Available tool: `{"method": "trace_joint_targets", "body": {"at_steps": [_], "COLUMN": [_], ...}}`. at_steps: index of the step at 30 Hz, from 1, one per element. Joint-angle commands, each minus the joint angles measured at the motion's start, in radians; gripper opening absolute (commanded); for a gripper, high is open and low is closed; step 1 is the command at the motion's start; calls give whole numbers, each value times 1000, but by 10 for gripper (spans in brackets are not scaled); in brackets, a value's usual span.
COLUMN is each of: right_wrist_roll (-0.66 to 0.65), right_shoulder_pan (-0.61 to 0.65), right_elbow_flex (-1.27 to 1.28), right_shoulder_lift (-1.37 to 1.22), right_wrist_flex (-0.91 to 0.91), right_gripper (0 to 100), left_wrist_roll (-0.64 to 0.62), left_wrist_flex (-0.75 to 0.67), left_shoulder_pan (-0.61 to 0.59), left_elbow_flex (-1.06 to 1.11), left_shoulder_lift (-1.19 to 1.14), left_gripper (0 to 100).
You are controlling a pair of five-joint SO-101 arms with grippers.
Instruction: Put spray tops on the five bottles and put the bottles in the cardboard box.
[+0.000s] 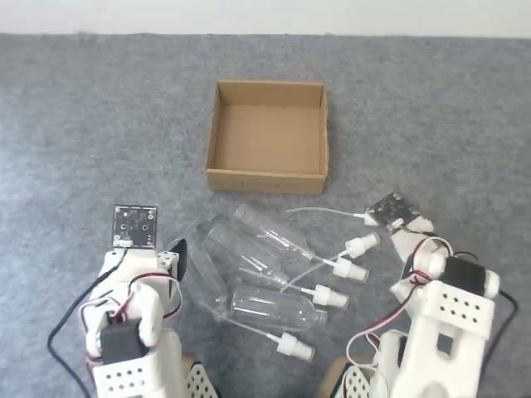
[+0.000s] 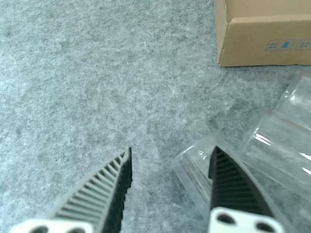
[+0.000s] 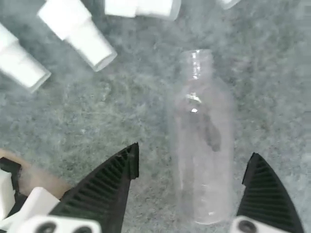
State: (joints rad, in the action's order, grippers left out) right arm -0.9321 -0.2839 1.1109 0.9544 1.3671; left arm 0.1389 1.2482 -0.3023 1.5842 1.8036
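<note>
My right jaws gape wide astride a clear, smooth bottle (image 3: 201, 111), holding nothing; I should close squarely on its round body, leaving the neck free. My left jaws, open and empty, flank only bare felt. Stepped white spray tops (image 3: 77, 34) lie on the felt desk (image 1: 83, 124) near the cardboard box (image 1: 265, 181).

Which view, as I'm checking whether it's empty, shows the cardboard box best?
The high view: the whole cardboard box shows from above, open and empty. The left wrist view catches one corner; the right wrist view faces a bottle and spray tops.
</note>
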Motion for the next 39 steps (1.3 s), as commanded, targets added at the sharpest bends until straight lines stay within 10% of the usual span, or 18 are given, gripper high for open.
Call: {"method": "trace_joint_targets", "body": {"at_steps": [1, 39], "right_wrist_roll": [8, -81], "right_shoulder_pan": [22, -64], "right_elbow_flex": [0, 226], "right_shoulder_lift": [-1, -1], "right_wrist_flex": [-22, -260], "right_gripper": [310, 247], "left_wrist_roll": [3, 3], "left_wrist_flex": [-21, -15], "left_shoulder_pan": [-5, -6], "left_elbow_flex": [-7, -7], "left_shoulder_lift": [20, 20], "left_gripper": [246, 246]}}
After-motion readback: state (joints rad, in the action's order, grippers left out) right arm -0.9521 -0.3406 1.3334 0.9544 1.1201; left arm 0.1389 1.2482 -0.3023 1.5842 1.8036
